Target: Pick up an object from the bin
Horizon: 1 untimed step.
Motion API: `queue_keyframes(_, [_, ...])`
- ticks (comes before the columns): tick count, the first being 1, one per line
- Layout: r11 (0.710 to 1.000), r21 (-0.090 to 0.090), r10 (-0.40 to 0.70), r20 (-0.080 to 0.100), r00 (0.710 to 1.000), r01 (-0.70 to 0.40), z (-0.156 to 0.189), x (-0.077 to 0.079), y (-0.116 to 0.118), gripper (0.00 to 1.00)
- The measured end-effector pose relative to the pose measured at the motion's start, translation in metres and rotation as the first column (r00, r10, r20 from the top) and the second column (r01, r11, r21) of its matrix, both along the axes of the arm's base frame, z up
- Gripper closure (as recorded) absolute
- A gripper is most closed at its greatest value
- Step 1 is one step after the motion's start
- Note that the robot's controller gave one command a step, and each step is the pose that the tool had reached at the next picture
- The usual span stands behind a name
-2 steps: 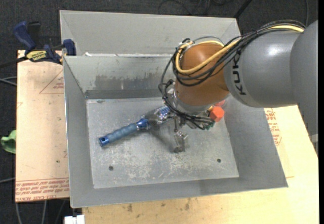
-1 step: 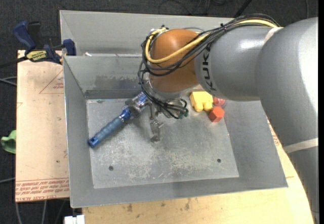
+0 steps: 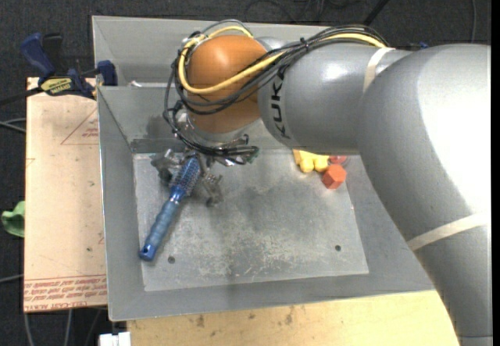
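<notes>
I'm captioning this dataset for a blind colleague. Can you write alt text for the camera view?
A silver robot arm reaches from the right into a grey metal bin, its gripper low over the bristle head of a blue brush lying near the bin's left side. A yellow piece and an orange block lie beside each other further right.

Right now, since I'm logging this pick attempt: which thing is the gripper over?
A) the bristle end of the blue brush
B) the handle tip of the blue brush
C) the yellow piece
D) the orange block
A: the gripper is down over the bristle end of the blue brush in the left part of the bin. The yellow piece and the orange block lie together to the right.
</notes>
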<state>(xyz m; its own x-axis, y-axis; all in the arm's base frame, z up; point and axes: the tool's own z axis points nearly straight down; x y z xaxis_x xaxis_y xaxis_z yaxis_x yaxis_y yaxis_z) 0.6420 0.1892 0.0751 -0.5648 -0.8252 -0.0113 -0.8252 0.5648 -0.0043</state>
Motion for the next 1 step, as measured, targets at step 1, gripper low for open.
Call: queue_keyframes(1, [1.0,-0.003,-0.003,-0.007,1.0,0.003,-0.0027,-0.0015,-0.0026,1.0])
